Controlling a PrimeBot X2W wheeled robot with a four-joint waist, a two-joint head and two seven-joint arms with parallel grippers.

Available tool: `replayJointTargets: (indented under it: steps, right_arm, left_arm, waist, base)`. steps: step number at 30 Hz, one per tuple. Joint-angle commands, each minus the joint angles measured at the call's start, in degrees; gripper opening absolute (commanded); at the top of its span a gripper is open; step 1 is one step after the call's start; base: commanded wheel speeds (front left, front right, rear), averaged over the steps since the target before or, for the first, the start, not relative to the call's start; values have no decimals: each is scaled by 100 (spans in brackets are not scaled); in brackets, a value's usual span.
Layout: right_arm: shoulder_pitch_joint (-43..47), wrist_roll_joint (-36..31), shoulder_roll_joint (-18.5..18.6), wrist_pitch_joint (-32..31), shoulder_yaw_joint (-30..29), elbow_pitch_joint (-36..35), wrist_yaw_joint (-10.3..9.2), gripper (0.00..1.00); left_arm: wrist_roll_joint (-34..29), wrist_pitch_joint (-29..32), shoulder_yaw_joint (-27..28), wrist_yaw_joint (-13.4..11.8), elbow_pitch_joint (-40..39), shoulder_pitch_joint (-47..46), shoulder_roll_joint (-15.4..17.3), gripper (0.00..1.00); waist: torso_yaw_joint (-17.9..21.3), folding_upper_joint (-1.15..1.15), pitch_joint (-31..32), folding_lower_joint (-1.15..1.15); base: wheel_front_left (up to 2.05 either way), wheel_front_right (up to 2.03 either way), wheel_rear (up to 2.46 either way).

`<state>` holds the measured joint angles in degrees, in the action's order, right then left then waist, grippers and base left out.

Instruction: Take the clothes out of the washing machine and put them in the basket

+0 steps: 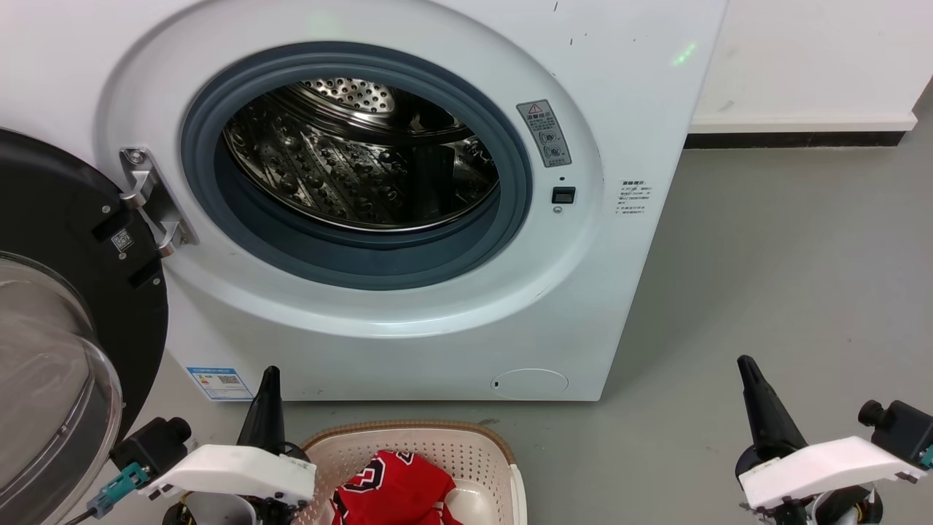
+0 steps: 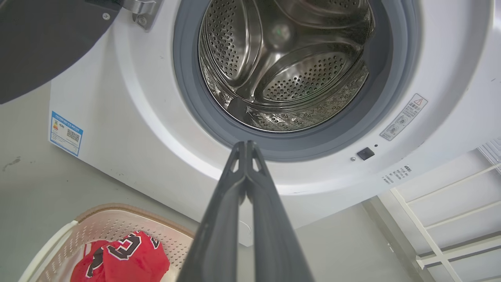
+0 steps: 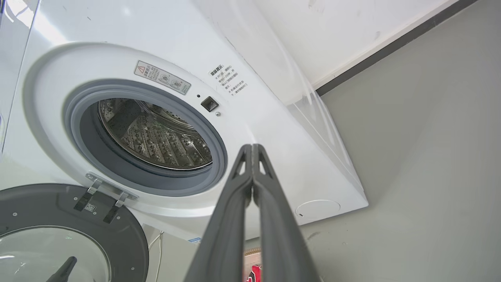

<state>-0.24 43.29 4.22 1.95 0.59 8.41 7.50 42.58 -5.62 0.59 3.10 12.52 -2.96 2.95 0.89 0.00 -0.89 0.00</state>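
The white washing machine (image 1: 627,109) stands before me with its door (image 1: 65,292) swung open to the left; the steel drum (image 1: 364,160) holds nothing I can see. The red clothes (image 1: 397,485) lie bunched in the cream basket (image 1: 466,445) on the floor below the porthole. The jersey (image 2: 121,260) and basket (image 2: 113,219) also sit at the lower left of the left wrist view. My left gripper (image 1: 270,370) is shut and empty just left of the basket, its tips (image 2: 246,144) together. At the lower right, my right gripper (image 1: 743,361) is shut, holding nothing (image 3: 251,146).
Grey floor (image 1: 787,277) stretches to the right of the machine up to a white wall with a dark baseboard (image 1: 794,138). The open door's glass bowl (image 1: 51,394) bulges close to my left arm. A white rack (image 2: 450,227) shows at the left wrist view's lower right.
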Motion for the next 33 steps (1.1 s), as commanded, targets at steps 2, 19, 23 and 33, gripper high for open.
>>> replayJointTargets:
  steps: [2,19,23,33]
  right_arm:
    - [-192,258,46,-25,-24,-29,0,0]
    - [-296,1562,63,-176,-123,121,0,0]
    - [-327,1838,65,-208,-147,153,0,0]
    - [-383,2481,65,-298,-208,229,-1,0]
  left_arm:
    - [241,52,48,39,-45,-172,4,0]
    - [1495,363,197,153,5,-224,1,0]
    - [1760,435,231,172,15,-239,1,0]
    - [2386,588,304,227,43,-269,-1,0]
  waist:
    - [-2,0,2,0]
    - [-19,0,15,0]
    - [-23,0,19,0]
    - [-34,0,27,0]
  base:
    - [0,0,0]
    - [0,0,0]
    - [0,0,0]
    - [0,0,0]
